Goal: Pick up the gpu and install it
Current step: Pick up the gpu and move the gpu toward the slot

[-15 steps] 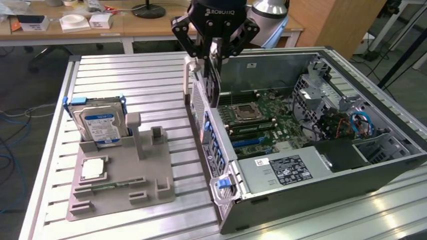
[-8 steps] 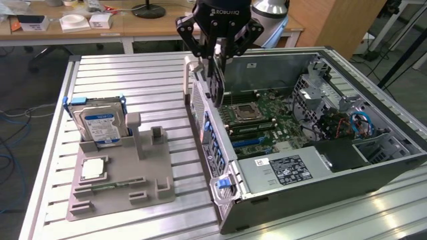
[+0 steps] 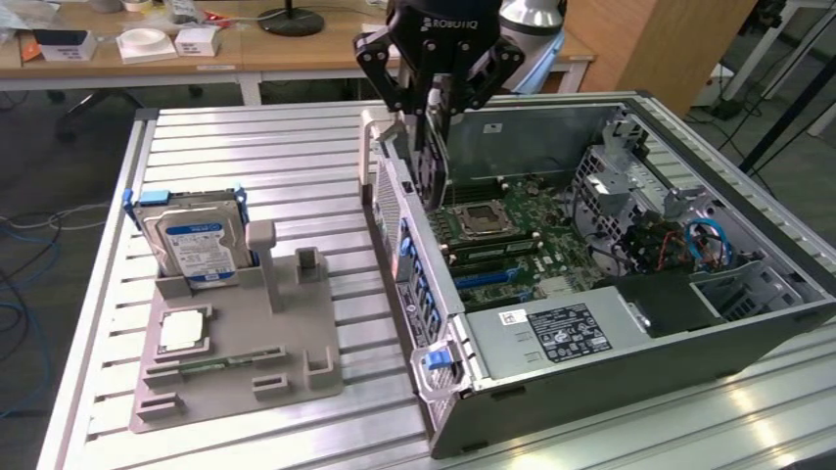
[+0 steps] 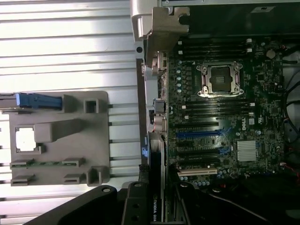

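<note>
Black and thin, the flat rectangular gpu card [image 3: 432, 166] [image 4: 157, 178] hangs upright and edge-on from my hand [image 3: 438, 108] [image 4: 157, 199], whose dark fingers are closed narrow on the card's upper edge. I see it above the open grey metal computer case [image 3: 627, 333], close to the case wall on the exterior view's left and over the green motherboard [image 3: 523, 235] [image 4: 225, 117], near the square silver processor socket [image 3: 477, 220] [image 4: 220, 79]. Its lower edge does not touch the board. Out on the ribbed aluminium table [image 3: 261, 166] lies the grey plastic parts holder [image 3: 235, 382] [image 4: 70, 140]. It carries the upright silver hard drive with a blue-white label [image 3: 196, 250] and the small square silver chip [image 3: 183, 331] [image 4: 24, 139], both well apart from my hand.
</note>
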You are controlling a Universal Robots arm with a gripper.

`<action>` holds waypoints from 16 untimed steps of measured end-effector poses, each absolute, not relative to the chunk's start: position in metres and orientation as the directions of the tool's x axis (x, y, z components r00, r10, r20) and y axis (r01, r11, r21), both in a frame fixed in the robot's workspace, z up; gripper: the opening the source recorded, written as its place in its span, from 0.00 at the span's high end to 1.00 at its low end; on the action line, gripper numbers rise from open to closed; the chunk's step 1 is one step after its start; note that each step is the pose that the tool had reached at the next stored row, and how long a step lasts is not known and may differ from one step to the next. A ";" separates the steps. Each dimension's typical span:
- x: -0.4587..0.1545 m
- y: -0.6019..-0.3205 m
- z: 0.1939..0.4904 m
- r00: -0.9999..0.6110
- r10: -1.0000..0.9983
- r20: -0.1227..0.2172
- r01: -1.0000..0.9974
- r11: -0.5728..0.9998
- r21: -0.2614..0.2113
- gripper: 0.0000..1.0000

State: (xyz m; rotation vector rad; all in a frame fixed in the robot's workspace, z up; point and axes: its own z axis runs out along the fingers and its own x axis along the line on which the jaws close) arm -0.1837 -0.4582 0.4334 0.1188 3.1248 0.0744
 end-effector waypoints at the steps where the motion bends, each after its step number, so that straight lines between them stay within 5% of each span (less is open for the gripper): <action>1: -0.183 -0.458 0.433 -0.997 0.076 -0.012 0.076 0.996 0.048 0.74; 16: -0.170 -0.458 0.433 -0.997 0.076 -0.012 0.076 0.996 0.048 0.74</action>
